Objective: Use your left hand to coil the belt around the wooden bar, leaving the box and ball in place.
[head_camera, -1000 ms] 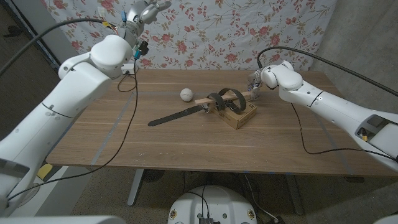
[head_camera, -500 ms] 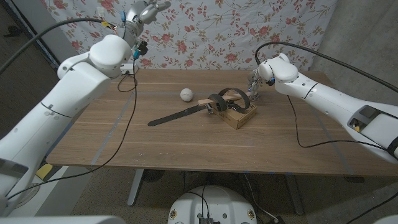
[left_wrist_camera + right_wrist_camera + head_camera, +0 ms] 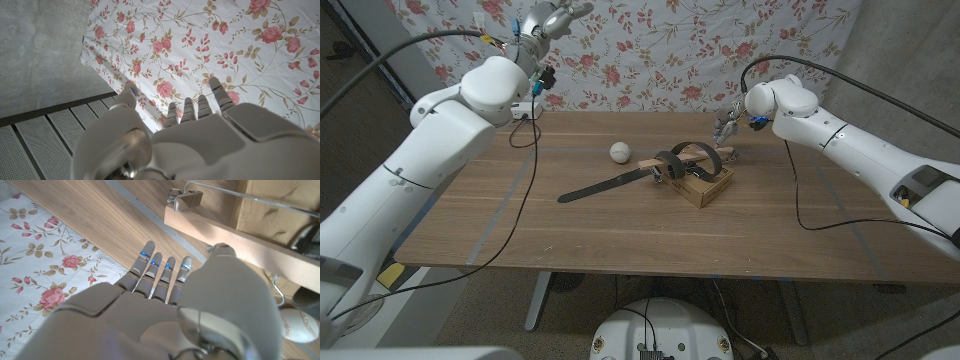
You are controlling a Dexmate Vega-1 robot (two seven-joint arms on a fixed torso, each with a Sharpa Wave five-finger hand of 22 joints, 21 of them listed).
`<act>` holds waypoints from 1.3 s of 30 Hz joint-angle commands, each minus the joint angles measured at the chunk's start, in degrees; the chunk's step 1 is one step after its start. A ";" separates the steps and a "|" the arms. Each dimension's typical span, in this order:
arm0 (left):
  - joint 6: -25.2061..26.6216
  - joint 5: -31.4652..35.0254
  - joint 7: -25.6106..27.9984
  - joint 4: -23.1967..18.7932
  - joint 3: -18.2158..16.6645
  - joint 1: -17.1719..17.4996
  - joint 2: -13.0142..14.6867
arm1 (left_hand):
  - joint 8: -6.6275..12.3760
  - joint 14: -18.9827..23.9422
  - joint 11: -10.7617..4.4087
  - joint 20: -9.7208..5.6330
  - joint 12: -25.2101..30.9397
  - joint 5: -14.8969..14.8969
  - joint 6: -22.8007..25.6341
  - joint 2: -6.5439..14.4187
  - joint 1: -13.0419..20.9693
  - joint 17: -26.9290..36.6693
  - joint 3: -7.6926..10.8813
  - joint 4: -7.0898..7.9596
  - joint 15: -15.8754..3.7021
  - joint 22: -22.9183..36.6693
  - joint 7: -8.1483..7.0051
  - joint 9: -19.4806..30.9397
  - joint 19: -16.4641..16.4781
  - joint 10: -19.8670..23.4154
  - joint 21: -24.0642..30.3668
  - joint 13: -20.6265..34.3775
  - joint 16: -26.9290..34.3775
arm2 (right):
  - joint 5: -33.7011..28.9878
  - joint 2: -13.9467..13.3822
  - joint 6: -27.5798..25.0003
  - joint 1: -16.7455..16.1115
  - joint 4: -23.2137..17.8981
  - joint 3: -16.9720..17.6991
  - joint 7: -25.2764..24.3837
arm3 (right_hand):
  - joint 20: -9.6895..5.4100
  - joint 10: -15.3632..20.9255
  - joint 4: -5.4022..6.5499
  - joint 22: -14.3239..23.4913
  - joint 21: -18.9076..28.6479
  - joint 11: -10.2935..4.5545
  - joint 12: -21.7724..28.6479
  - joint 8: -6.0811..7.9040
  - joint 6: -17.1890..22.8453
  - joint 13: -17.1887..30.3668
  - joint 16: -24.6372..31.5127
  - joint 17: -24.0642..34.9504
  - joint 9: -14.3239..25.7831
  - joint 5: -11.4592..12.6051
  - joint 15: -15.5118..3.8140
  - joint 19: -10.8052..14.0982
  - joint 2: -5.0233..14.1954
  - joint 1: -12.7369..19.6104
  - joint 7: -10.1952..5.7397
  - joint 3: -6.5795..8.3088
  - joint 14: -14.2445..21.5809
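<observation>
Coiling is part-done: black leather belt (image 3: 650,172) loops the pale wooden bar (image 3: 682,158), tail loose. Your left hand (image 3: 552,17), raised, fingers released, must reach it; right hand (image 3: 727,127) spread, empty.

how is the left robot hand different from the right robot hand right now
The left robot hand is raised high in front of the flowered cloth, far from the belt; the right robot hand hangs low by the wooden bar. Both hold nothing, fingers apart.
</observation>
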 commanded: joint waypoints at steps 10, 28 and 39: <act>-2.16 -1.38 -1.68 2.87 0.28 0.27 0.04 | 0.19 -0.55 -0.13 0.21 0.52 -0.02 -0.21 -0.06 -0.87 0.06 -0.33 -0.05 0.56 0.10 0.03 -0.03 -0.11 -0.43 -0.45 -0.01 0.16 | 27.44 -3.95 9.75 -10.44 -2.48 14.64 -23.52 | -3.51 0.95 0.14 0.19 -0.79 2.41 -1.05 0.36 0.48 -0.66 0.03 -0.94 -0.63 -0.20 -7.05 1.00 3.33 -0.59 2.14 -0.74 1.28; -7.60 -3.22 -4.46 7.89 0.16 0.74 -0.40 | 0.17 -0.77 -0.62 1.10 0.48 -0.08 -0.38 -0.11 -1.40 0.13 -0.63 0.08 1.32 0.14 -0.29 -0.03 -0.52 -0.77 -1.07 -0.01 0.18 | 43.38 -1.77 21.77 -15.02 3.03 19.04 -32.52 | 0.86 -7.66 0.14 0.00 -5.17 6.24 -7.80 -1.73 -12.35 -3.49 -2.99 -3.99 -3.35 -4.40 -2.04 -1.31 6.76 -4.65 3.36 -3.83 -4.77; -11.42 -4.53 -6.99 11.59 0.25 0.50 -0.55 | 0.20 -0.73 -0.67 1.25 0.54 -0.10 -0.40 -0.06 -1.77 0.20 -0.73 0.23 1.58 0.16 -0.34 -0.03 -0.58 -0.73 -1.31 -0.01 0.27 | 48.08 -0.75 24.22 -16.86 3.57 19.96 -35.47 | 2.74 -8.21 0.17 -0.02 -7.25 7.07 -8.44 -1.58 -15.15 -4.57 -3.95 -4.99 -4.35 -6.59 0.03 -2.89 7.93 -7.02 3.78 -4.72 -7.45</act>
